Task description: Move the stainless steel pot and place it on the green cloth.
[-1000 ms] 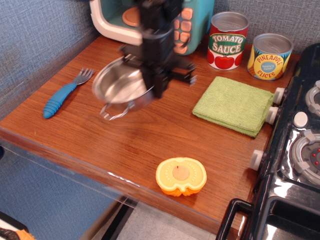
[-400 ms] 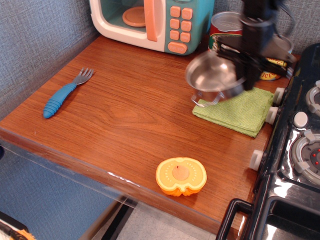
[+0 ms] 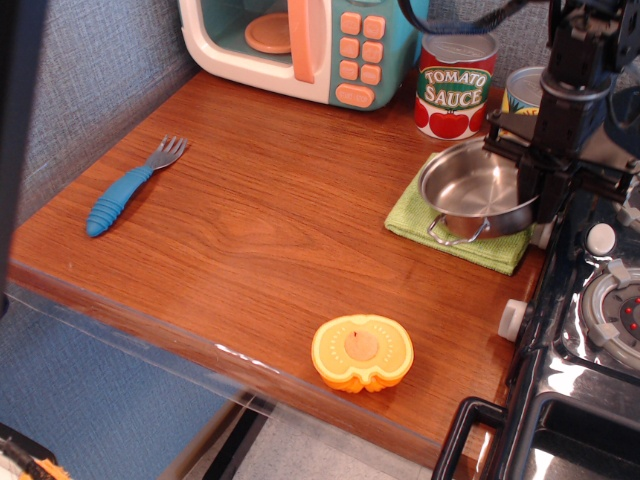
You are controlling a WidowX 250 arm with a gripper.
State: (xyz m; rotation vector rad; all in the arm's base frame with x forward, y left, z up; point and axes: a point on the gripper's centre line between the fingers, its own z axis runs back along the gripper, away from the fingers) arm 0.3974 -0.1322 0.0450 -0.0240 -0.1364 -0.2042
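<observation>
Observation.image view: the gripper [image 3: 545,195] clenches the far-right rim of the stainless steel pot [image 3: 478,190], which sits over the green cloth [image 3: 470,240] just below it — apparently lined up for release. Behind the tool stands a tomato sauce can [image 3: 456,85]; a blue fork [image 3: 130,186] lies well to its left.

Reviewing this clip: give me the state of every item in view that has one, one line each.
stainless steel pot: upright, empty, over the green cloth, right rim at the gripper.
green cloth: folded flat, mostly covered by the pot.
gripper: at the pot's right rim; the jaws are closed on it.
toy microwave: door closed, orange plate inside.
tomato sauce can: upright.
blue fork: lying flat.
orange pumpkin toy: near the front edge.
</observation>
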